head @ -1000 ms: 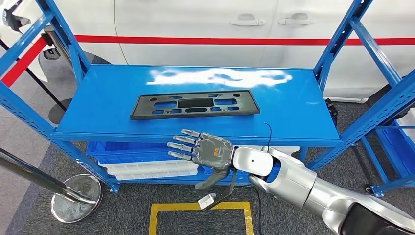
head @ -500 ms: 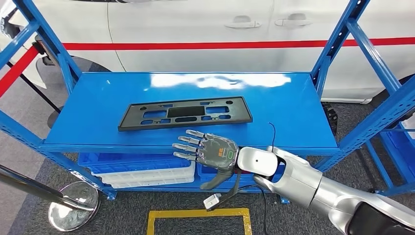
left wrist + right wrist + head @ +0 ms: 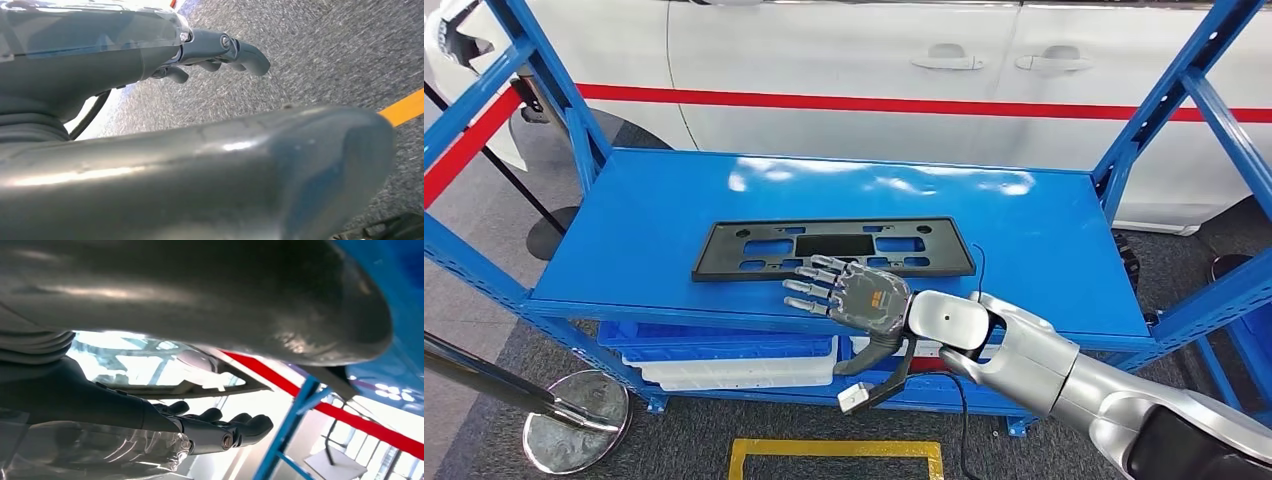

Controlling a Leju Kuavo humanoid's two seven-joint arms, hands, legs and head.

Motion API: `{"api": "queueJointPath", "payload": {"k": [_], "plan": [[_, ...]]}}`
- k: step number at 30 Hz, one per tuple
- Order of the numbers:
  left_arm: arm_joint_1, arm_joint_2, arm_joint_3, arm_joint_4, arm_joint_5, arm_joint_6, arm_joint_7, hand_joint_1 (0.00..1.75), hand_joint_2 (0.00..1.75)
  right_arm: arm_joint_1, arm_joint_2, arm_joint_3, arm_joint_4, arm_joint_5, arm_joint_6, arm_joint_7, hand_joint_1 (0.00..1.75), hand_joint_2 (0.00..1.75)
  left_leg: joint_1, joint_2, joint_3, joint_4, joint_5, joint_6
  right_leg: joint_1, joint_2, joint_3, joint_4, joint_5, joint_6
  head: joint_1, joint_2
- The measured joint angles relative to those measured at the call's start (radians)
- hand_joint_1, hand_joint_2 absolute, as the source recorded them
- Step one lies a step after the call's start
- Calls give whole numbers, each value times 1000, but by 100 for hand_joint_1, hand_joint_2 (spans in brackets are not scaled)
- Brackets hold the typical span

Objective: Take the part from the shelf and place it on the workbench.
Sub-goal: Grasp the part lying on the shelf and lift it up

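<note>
One black part [image 3: 834,247] lies flat on the blue shelf [image 3: 1044,240], long side parallel to the front edge and nearer that edge than the back. Bare blue surface runs all round it, widest toward the back and the right upright. The right robot hand [image 3: 849,295] reaches in over the front edge, back of the hand up, fingers [image 3: 809,287] straight and spread, tips over the part's near rim, holding nothing. The left robot hand [image 3: 210,55] hangs over grey floor, fingers nearly straight, empty
</note>
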Motion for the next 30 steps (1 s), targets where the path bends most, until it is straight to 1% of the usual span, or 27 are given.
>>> {"api": "queueJointPath", "payload": {"k": [1,2,3,4,6,7,8,9,11,12,13,14,15,16,17,18,19,20,21,23,24,25,26,27,28,29,30], "plan": [[0,-2,0,0,-3,-1,0,0,0,-7,1,-4,18,-6,0,3,0,0,-2,-2,7,1,-7,-3,3,-6,23,-59,36,-4,0,0],[0,-3,0,0,-6,-3,1,0,0,-15,3,-10,39,-13,2,6,0,0,-3,-3,11,3,-14,-8,6,-12,46,-114,56,-9,0,0],[-2,-4,-1,0,-9,-5,1,0,0,-23,5,-16,64,-19,3,10,0,0,-5,-3,10,4,-18,-12,9,-17,61,-147,58,-14,0,0],[-3,-5,-1,0,-12,-8,2,0,0,-30,7,-23,92,-25,0,12,0,0,-6,-3,8,3,-20,-17,13,-19,68,-159,48,-17,0,0],[-6,-6,-2,0,-18,-13,3,0,0,-40,8,-35,150,-33,-15,11,0,0,-5,-2,8,2,-25,-28,11,-19,75,-174,39,-25,0,0],[-9,-7,-2,0,-20,-14,4,0,0,-43,7,-42,180,-36,-27,8,0,0,-5,3,6,13,-32,-34,9,-22,79,-179,38,-30,0,0],[-12,-7,-3,0,-21,-14,4,0,0,-47,4,-47,208,-39,-37,5,0,0,-5,11,-5,42,-48,-40,7,-27,84,-183,36,-36,0,0],[-15,-8,-3,0,-22,-15,4,0,0,-49,0,-51,234,-42,-46,2,0,0,-5,20,-31,93,-73,-46,6,-34,90,-186,33,-41,0,0],[-18,-9,-3,0,-25,-15,4,0,0,-53,-7,-57,287,-46,-55,0,0,0,-5,34,-112,229,-127,-54,9,-44,98,-187,25,-47,0,0],[-17,-9,-3,0,-27,-16,5,0,0,-53,-9,-61,312,-48,-55,1,0,0,-5,37,-147,277,-137,-56,10,-47,103,-186,21,-47,0,0],[-16,-10,-3,0,-30,-18,5,0,0,-53,-9,-65,333,-50,-56,3,0,0,-5,38,-167,292,-126,-57,10,-49,108,-186,17,-46,0,0],[-15,-10,-3,0,-33,-20,7,0,0,-53,-9,-70,351,-52,-57,5,0,0,-5,38,-167,267,-95,-57,10,-50,114,-186,12,-44,0,0],[-15,-10,-4,0,-37,-24,9,0,0,-54,-9,-76,367,-54,-58,7,0,0,-5,37,-149,206,-50,-55,10,-51,121,-186,6,-42,0,0],[-16,-10,-4,0,-42,-30,12,0,0,-55,-9,-82,381,-57,-60,9,0,44,-5,30,-123,130,-4,-51,11,-51,128,-186,1,-38,0,0],[-17,-10,-4,0,-46,-38,14,0,0,-57,-9,-88,396,-61,-62,11,0,87,-7,24,-99,67,31,-45,13,-49,134,-184,-5,-33,0,0],[-17,-11,-5,0,-48,-48,15,0,0,-59,-9,-93,409,-63,-63,13,0,131,-10,18,-84,25,51,-38,15,-49,138,-184,-10,-28,0,0],[-18,-11,-5,0,-49,-56,15,0,0,-61,-9,-98,422,-66,-64,15,0,175,-13,14,-80,8,56,-30,17,-49,140,-184,-14,-22,0,0],[-19,-11,-5,0,-49,-60,15,0,0,-62,-9,-103,435,-67,-64,16,0,175,-17,15,-78,7,54,-23,18,-49,142,-186,-16,-16,0,0],[-19,-12,-5,0,-48,-63,14,0,0,-63,-8,-108,448,-67,-64,17,0,175,-14,15,-76,5,54,-15,15,-50,143,-188,-20,-11,0,0],[-21,-15,-5,-1,-48,-63,11,0,0,-65,0,-119,480,-61,-67,19,0,175,-7,11,-65,-4,55,-3,10,-35,135,-164,-39,-3,0,0],[-23,-16,-5,-1,-47,-61,8,0,0,-66,7,-122,498,-53,-68,22,0,175,-3,9,-60,-8,56,2,7,-21,116,-122,-61,0,0,0],[-24,-17,-5,-1,-47,-59,5,0,0,-67,15,-123,518,-41,-70,27,0,175,-4,8,-58,-9,54,5,4,-8,86,-59,-87,2,0,0],[-25,-18,-5,-1,-47,-57,3,0,0,-68,24,-123,538,-27,-71,34,0,175,-4,8,-56,-8,52,7,2,0,48,14,-114,5,0,0],[-25,-19,-5,-1,-48,-56,2,0,0,-67,33,-123,557,-14,-73,41,0,175,-4,7,-53,-7,49,8,1,4,14,73,-127,7,0,0],[-23,-19,-5,-1,-48,-55,2,0,0,-68,43,-123,573,-3,-74,47,0,175,-4,6,-49,-6,45,8,0,5,-8,102,-121,9,0,0],[-22,-19,-5,-1,-48,-54,2,0,0,-70,54,-124,587,6,-76,52,0,175,-4,6,-44,-4,40,6,-1,5,-10,91,-94,9,0,0],[-20,-19,-5,-1,-48,-54,2,0,0,-74,66,-124,600,14,-78,59,0,175,-4,6,-37,-2,34,4,-2,2,6,41,-51,8,0,0]]}}
